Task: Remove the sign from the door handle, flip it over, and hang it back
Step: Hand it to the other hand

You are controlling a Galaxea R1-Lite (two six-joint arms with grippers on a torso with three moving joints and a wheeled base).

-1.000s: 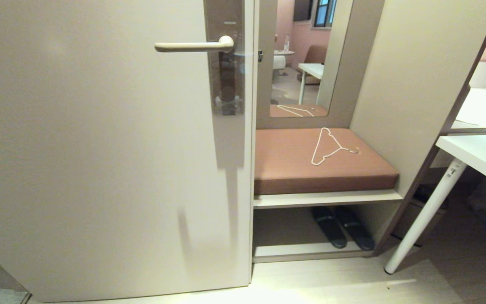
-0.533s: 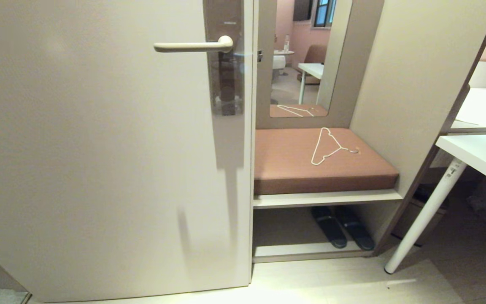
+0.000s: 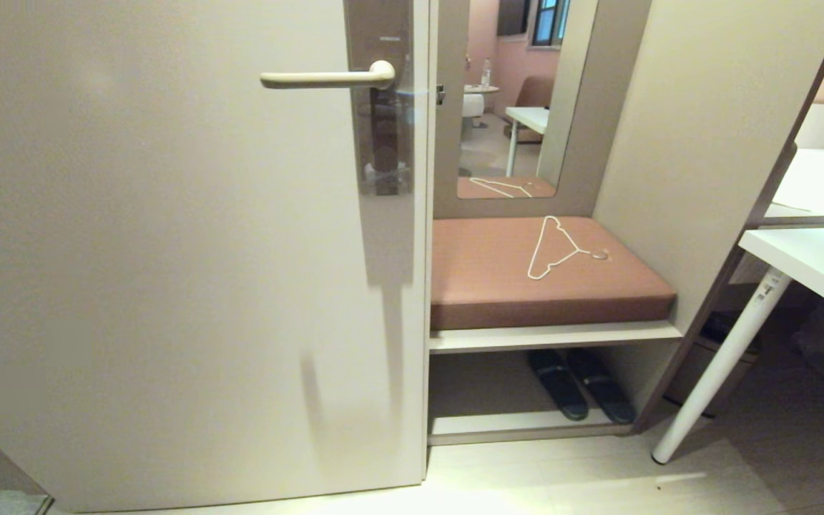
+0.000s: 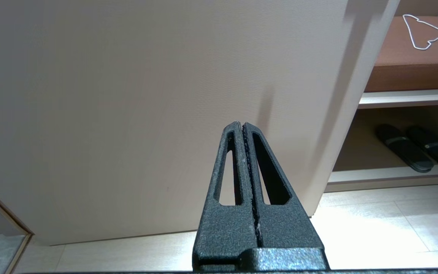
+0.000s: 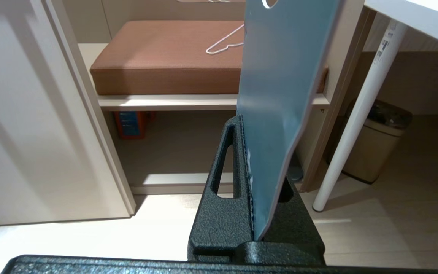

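The right gripper [image 5: 251, 167], its black textured fingers clamped together, pinches the lower end of the flat blue plastic sign [image 5: 280, 87]. The sign stands up from the fingers with its plain blue face toward the wrist camera, and part of its round hanging hole shows at its far end. No lettering can be read on the face in view, so which side is turned outward cannot be told. The left gripper [image 4: 244, 127] is pressed fully closed on nothing and hangs in front of the plain beige door [image 4: 146, 95], well above the pale floor.

Neither arm shows in the head view. There the slim cream-beige lever door handle [image 3: 326, 77] juts from its tall grey-brown metallic backplate [image 3: 382, 129] near the door's right edge, and it is bare: nothing hangs on it.

By my reading, the removal is done, since the sign is off the handle and in the right gripper's hold. Left to do: confirm or finish the turn-over, then raise the sign and thread its hole over the lever. The gripper sits well below the handle, so the whole re-hanging step appears to remain.
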